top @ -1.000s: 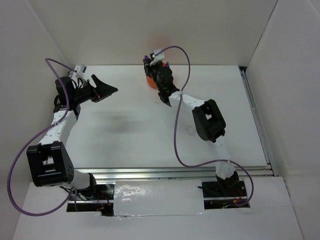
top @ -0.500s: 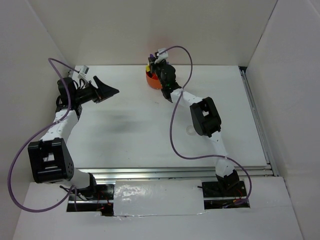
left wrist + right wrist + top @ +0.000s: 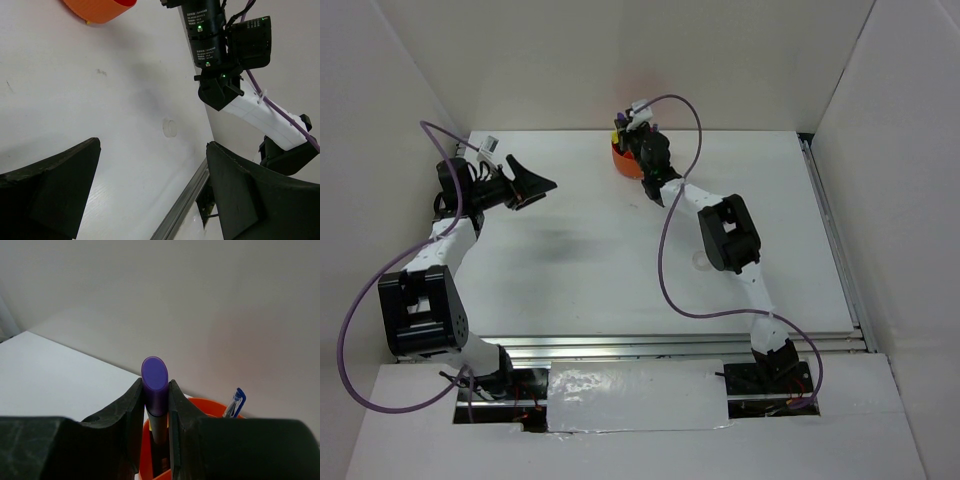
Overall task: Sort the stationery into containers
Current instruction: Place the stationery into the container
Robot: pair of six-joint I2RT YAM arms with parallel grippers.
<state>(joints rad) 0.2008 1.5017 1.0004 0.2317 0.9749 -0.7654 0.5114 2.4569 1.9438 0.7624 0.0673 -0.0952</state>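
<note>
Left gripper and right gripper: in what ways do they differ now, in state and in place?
The left gripper is open and holds nothing; the right gripper is shut on the purple highlighter. The left gripper hangs over the white table, apart from the orange organiser; the right gripper is right above the organiser, the highlighter reaching down into it. Both have black fingers.

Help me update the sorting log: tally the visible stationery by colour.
purple highlighter: 1
blue pen: 1
yellow item in organiser: 1
clear tape ring: 1
Total: 4
</note>
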